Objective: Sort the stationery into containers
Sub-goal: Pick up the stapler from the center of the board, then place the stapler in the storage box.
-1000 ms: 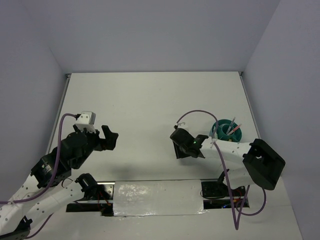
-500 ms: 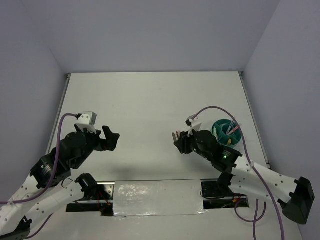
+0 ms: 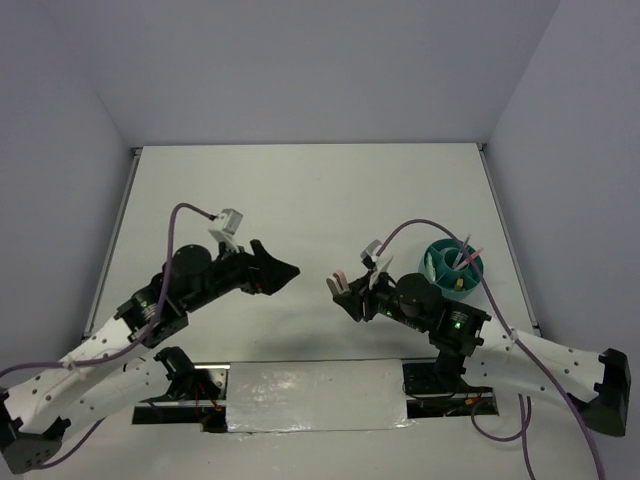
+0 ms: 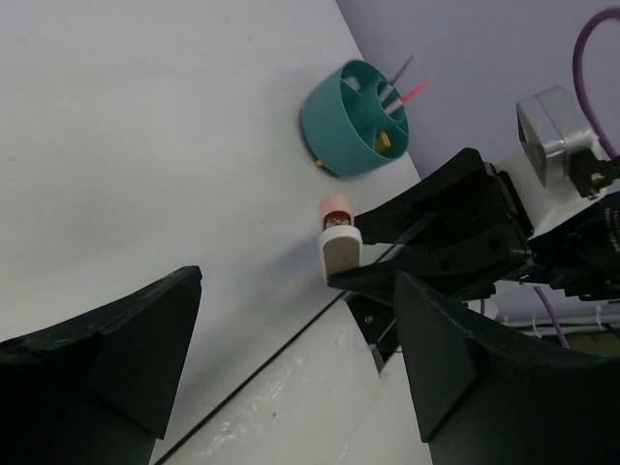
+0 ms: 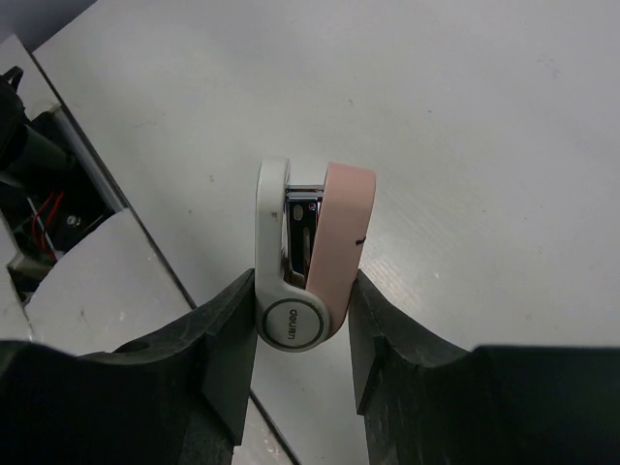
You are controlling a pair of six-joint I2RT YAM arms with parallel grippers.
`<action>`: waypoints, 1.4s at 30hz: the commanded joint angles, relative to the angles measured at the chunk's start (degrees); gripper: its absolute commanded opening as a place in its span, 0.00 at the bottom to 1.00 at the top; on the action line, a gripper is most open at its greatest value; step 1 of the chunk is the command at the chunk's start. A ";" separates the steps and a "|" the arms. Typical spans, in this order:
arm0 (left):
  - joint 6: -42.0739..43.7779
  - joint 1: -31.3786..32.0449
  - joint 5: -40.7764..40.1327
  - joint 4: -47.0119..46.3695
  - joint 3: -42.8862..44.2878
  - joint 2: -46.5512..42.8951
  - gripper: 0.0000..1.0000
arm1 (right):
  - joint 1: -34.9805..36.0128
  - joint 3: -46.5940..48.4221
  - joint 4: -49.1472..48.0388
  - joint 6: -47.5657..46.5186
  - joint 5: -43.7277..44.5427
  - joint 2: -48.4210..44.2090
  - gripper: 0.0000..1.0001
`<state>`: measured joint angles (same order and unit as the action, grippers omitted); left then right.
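Our right gripper (image 5: 301,329) is pinching the pink-white mini stapler (image 5: 306,247) by its hinged end, a finger pressed on each outer edge, so that the mouth of the stapler points away from the wrist and hangs above the table (image 3: 300,190) without touching it. Over the last second this arm has unfolded and carried the stapler away from the teal cup (image 3: 433,262) toward the middle of the table, while our left gripper (image 3: 276,270) has reached in from its side. It now faces the stapler, close but apart, with its fingers spread wide and nothing between them. We judge that this sets up a handover or a regrip, not a drop, since the stapler now sits further from the cup than it did. It has yet to go in, and it is the only loose piece we can find. Seen from the left wrist, the cup stands upright near the right edge of the table, a thin grey pen (image 4: 398,74) and a pink-red pen (image 4: 415,90) leaning together in one compartment and a yellow-brown block (image 4: 385,141) lying in the next. The other compartments we cannot see into well enough to call.
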<state>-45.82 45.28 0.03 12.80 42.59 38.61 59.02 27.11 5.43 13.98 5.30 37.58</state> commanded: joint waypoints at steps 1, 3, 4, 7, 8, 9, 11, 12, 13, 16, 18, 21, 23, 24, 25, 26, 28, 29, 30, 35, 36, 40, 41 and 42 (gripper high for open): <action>-5.33 3.32 5.07 -12.27 0.30 4.88 0.92 | 5.12 5.14 -5.25 -0.79 9.27 1.70 0.00; -4.89 5.60 2.79 -12.36 1.18 7.52 0.88 | 8.98 6.19 -5.26 -0.36 13.57 2.49 0.00; -4.54 7.35 0.95 -12.27 1.44 8.32 0.87 | 9.96 6.63 -7.43 -0.44 17.16 2.76 0.00; -4.63 8.86 0.23 -14.01 1.62 9.99 0.82 | 12.95 6.99 -9.90 -0.79 21.58 3.46 0.00; -4.71 9.04 0.23 -14.72 1.10 10.25 0.81 | 13.31 7.42 -10.35 -1.23 21.94 4.33 0.00; -4.89 9.21 0.23 -15.95 0.92 10.60 0.77 | 14.53 7.69 -10.96 -1.41 22.38 4.78 0.00; -4.98 9.30 0.76 -16.75 0.74 11.48 0.74 | 15.59 9.26 -10.79 -2.11 24.05 6.79 0.00; -4.80 9.39 0.67 -16.93 0.83 11.84 0.70 | 16.46 9.80 -10.44 -2.29 24.49 7.41 0.00; -4.71 9.48 0.84 -16.93 0.92 12.01 0.68 | 16.82 10.67 -10.35 -2.64 24.76 8.55 0.00; -4.36 9.57 0.85 -17.45 1.09 12.80 0.65 | 18.23 11.82 -10.35 -3.25 26.07 9.61 0.00; -4.19 9.57 0.67 -17.63 1.09 13.16 0.57 | 18.49 12.08 -10.35 -3.25 26.60 10.05 0.00; -3.75 9.48 1.11 -17.19 1.53 13.77 0.32 | 18.76 12.52 -10.09 -3.08 27.13 9.97 0.00; -3.66 9.57 1.02 -16.84 1.80 13.95 0.26 | 18.93 12.53 -10.26 -3.08 26.35 9.79 0.00; -3.14 9.57 0.67 -16.93 1.80 13.95 0.17 | 18.76 12.44 -10.44 -3.08 25.47 9.70 0.00; -2.87 9.57 0.41 -16.67 1.88 13.86 0.10 | 18.93 12.26 -10.53 -2.91 24.85 9.62 0.00; -2.09 9.57 0.23 -16.49 1.97 13.86 0.00 | 18.85 12.00 -11.05 -3.16 23.89 9.44 0.00; -0.68 9.57 0.23 -16.40 2.32 13.51 0.00 | 18.93 10.60 -11.84 -3.17 19.94 8.31 0.45; 0.90 9.57 0.23 -16.40 2.41 13.33 0.00 | 18.85 9.98 -12.54 -2.91 18.18 7.51 0.72; 1.78 9.57 0.40 -16.40 2.41 12.99 0.00 | 18.85 9.28 -12.29 -2.82 16.69 5.85 0.99; 11.34 9.57 6.98 -18.42 1.80 8.60 0.00 | 14.56 10.06 -3.09 0.25 5.80 -1.18 1.00; 12.94 9.57 10.57 -18.60 1.36 7.80 0.00 | 12.97 10.67 -1.84 1.83 2.38 -4.50 1.00; 18.75 9.57 25.60 -23.15 -1.97 3.24 0.00 | 9.00 13.48 1.68 3.95 -11.96 -9.45 0.99; 18.75 9.65 28.68 -26.74 -3.55 2.53 0.00 | 9.09 14.88 2.21 3.60 -13.28 -9.11 0.97; 18.49 9.57 31.14 -28.51 -4.26 1.48 0.00 | 9.09 15.59 2.30 3.60 -14.60 -8.50 0.95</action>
<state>-31.79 54.59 17.54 -6.17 40.53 42.52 68.31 38.17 5.78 16.21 1.28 28.42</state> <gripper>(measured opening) 0.427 0.970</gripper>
